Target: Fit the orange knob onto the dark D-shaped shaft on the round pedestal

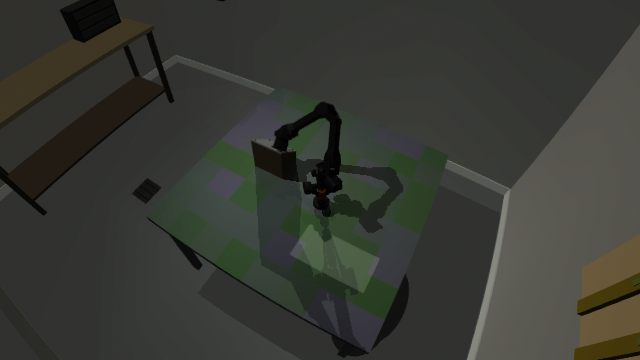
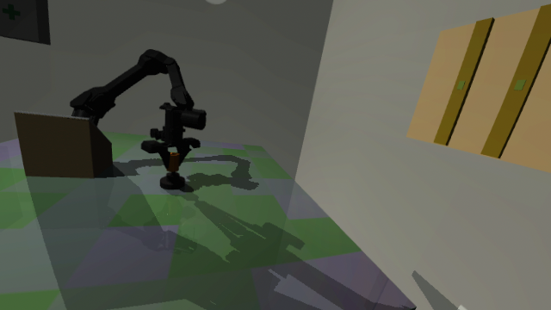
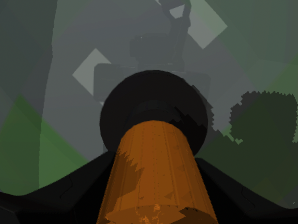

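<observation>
The orange knob (image 1: 321, 193) (image 2: 173, 163) (image 3: 155, 170) is standing upright just over the middle of the round pedestal (image 1: 320, 203) (image 2: 172, 182) (image 3: 112, 112), its lower end close above the dark base. From where I'm standing I can't tell whether its hole is already taking in the tip of the D-shaped shaft; the knob is hiding that spot. It isn't sitting down on the pedestal, so the push is still to be finished, I'd judge.

The gripper (image 1: 321, 192) (image 2: 173, 164) (image 3: 154, 163) is grasping the knob, one finger pressing on each side. That hold is probably meant to keep the hole pointing straight down while leaving the wrist able to turn it. Since nobody can see the shaft's flat, a gentle twist under light pressure is likely what is called for; pushing hard while the flats are disagreeing could jam the knob or make it slip in the grip.

Above, the black arm (image 1: 334, 135) (image 2: 125, 77) is arching over and bringing the gripper down from overhead, which is suiting a vertical push. Off to one side, well apart from the pedestal, a brown box-like block (image 1: 270, 159) (image 2: 58, 146) is standing on the patchwork-topped table (image 1: 192, 220) (image 2: 142, 208) beside the arm's shoulder.
</observation>
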